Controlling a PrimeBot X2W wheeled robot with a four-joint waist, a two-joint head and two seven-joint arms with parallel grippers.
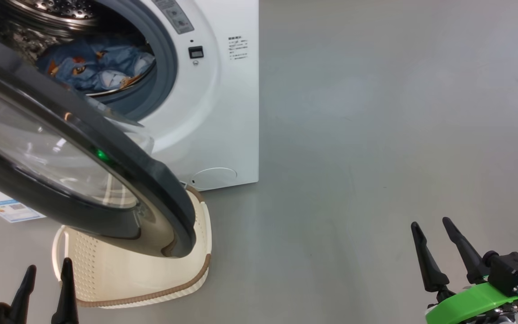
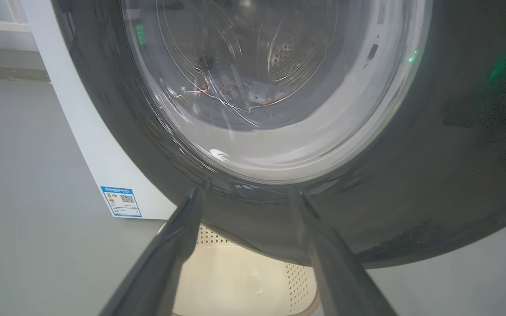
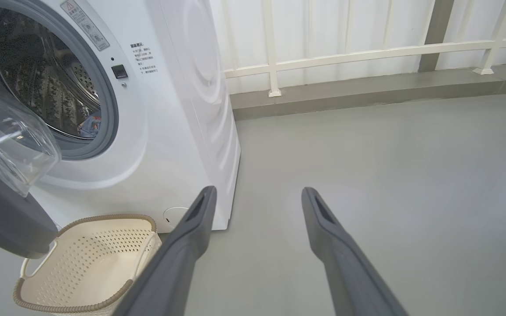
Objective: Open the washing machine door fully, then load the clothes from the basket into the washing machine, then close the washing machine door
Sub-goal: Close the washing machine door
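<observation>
Left fingers [image 2: 169, 250], right fingers [image 3: 341, 250]: apart, empty.

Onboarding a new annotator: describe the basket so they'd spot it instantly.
Start at the big white washing machine standing on the grey floor. At its foot, partly beneath the swung-out black-rimmed door, sits the basket. It is the one cream, perforated plastic tub there, edged with a brown woven-look rim.

Grey floor [image 1: 376, 135] bears washing machine [image 1: 223, 112] and basket [image 1: 151, 279].
</observation>
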